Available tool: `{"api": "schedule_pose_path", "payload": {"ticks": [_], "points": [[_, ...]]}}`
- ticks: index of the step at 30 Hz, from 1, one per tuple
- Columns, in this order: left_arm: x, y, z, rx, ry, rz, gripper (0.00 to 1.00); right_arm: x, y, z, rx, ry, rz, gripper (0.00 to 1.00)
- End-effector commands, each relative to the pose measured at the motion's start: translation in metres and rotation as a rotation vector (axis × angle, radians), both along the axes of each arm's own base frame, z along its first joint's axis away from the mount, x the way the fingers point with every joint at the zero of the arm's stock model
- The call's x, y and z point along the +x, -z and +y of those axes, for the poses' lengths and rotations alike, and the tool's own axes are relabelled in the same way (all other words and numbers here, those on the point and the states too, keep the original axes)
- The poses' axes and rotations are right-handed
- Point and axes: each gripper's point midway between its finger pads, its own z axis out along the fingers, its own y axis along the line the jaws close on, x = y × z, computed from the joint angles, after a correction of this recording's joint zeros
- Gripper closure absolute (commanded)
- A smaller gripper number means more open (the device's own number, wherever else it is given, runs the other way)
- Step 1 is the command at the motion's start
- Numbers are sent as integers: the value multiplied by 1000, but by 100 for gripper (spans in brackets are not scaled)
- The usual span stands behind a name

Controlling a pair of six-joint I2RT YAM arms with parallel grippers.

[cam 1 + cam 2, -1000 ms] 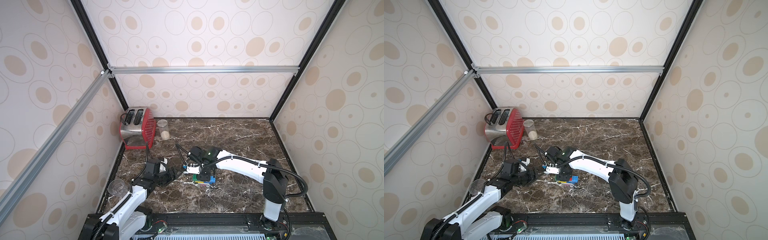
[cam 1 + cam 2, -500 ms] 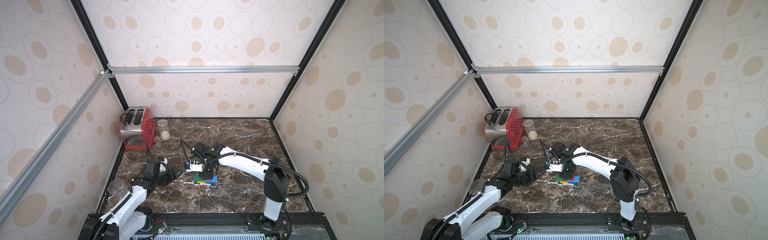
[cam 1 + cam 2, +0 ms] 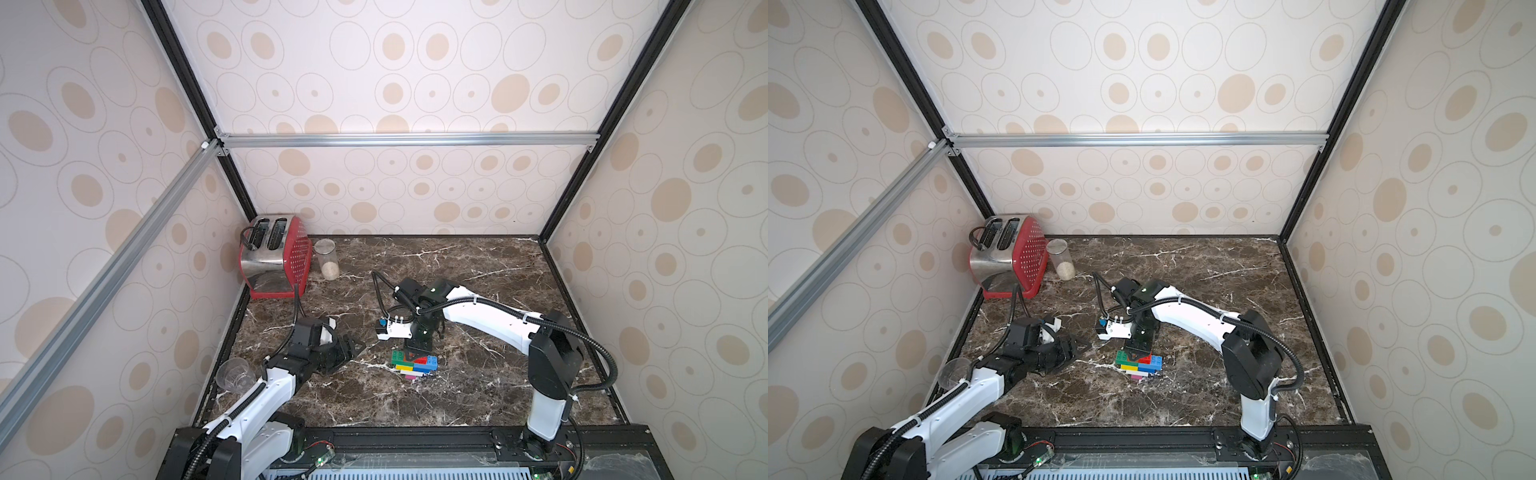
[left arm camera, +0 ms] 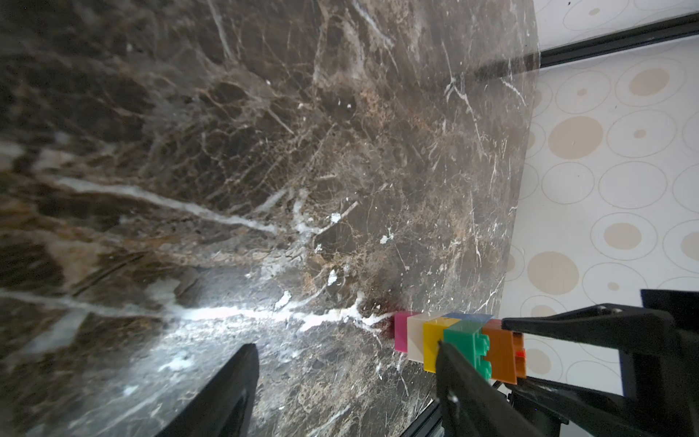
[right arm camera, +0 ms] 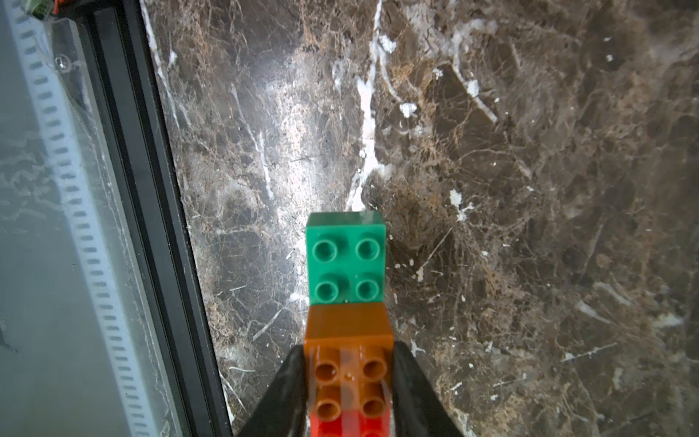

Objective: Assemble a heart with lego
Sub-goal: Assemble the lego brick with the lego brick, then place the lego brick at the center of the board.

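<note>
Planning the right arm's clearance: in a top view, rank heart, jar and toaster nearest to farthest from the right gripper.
1. heart, centre, at the right gripper.
2. jar, back left.
3. toaster, back-left corner, beyond the jar.

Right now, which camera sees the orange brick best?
The right wrist view. There the orange brick is close up with its studs plain to see, and the fingers of the right gripper sit on both sides of it. The left wrist view shows only one side of it, smaller. In both top views the gripper covers it.
</note>
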Motion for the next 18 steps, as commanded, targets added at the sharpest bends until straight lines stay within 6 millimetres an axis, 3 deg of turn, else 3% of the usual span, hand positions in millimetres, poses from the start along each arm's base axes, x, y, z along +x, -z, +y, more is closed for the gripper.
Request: {"api": "schedule_pose_path", "payload": {"ticks": [1,5,8,13,18], "points": [[14,-15,-3,1,22,-55,26,-9,11,0,-6,-32,100,61],[18,-19,-4,4,27,-65,26,-3,27,-3,-29,-17,160,60],[21,-20,-6,4,33,-68,25,5,31,-4,-34,-3,166,52],[26,-23,-8,2,41,-76,24,27,20,-4,12,36,137,40],[28,-28,-8,9,51,-91,24,50,16,-6,15,75,58,36]]}}
